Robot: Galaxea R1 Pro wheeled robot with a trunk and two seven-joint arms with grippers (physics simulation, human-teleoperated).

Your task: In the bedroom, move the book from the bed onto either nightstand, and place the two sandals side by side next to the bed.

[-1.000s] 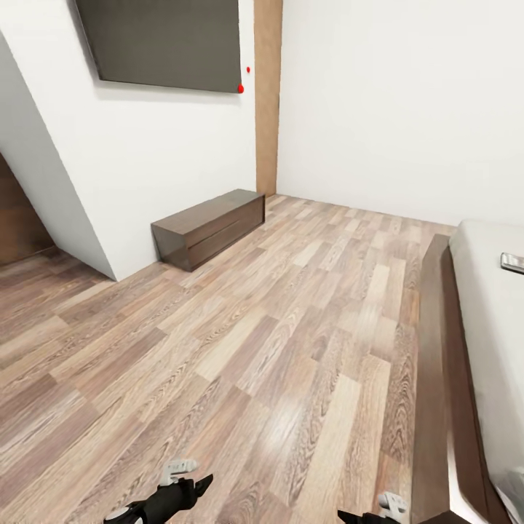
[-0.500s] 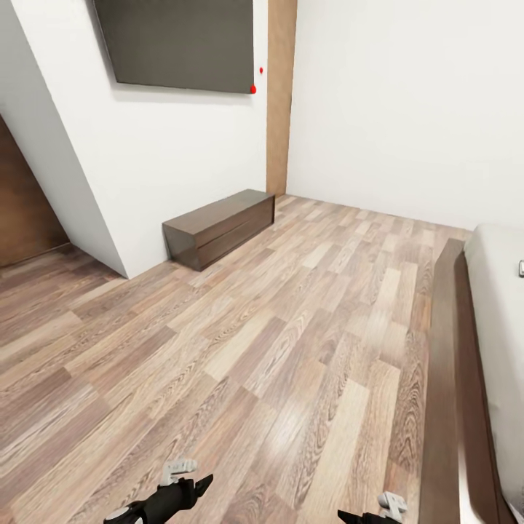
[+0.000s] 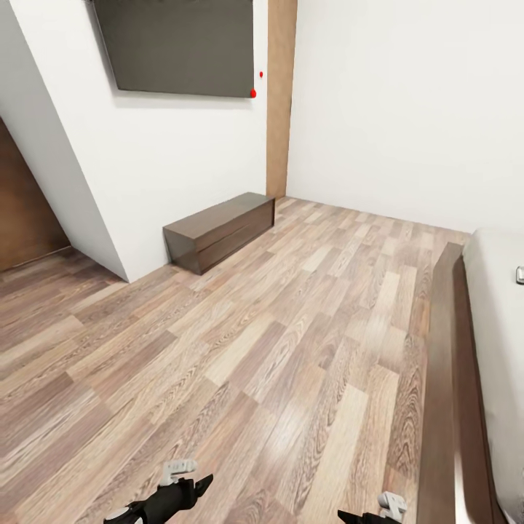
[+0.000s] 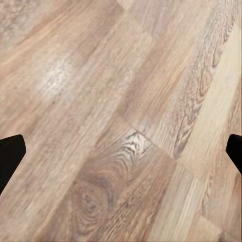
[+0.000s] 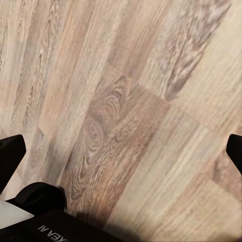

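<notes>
The bedroom's wood plank floor runs in mixed grey-brown and pale boards, with a soft glare patch low in the head view. White walls meet at a corner marked by a vertical wooden strip, and a large dark panel hangs on the left wall, with two small red dots at its lower right corner. Below it, against the wall, stands a low dark brown cabinet with a glossy top. At the right edge lies the bed, its dark brown frame running alongside the pale mattress; a small object at the very edge of the mattress may be the book, though too little shows to be sure. The left gripper and right gripper hang low over the floor at the bottom of the head view. In each wrist view the dark fingertips sit at opposite edges, spread wide apart with bare boards between them.
</notes>
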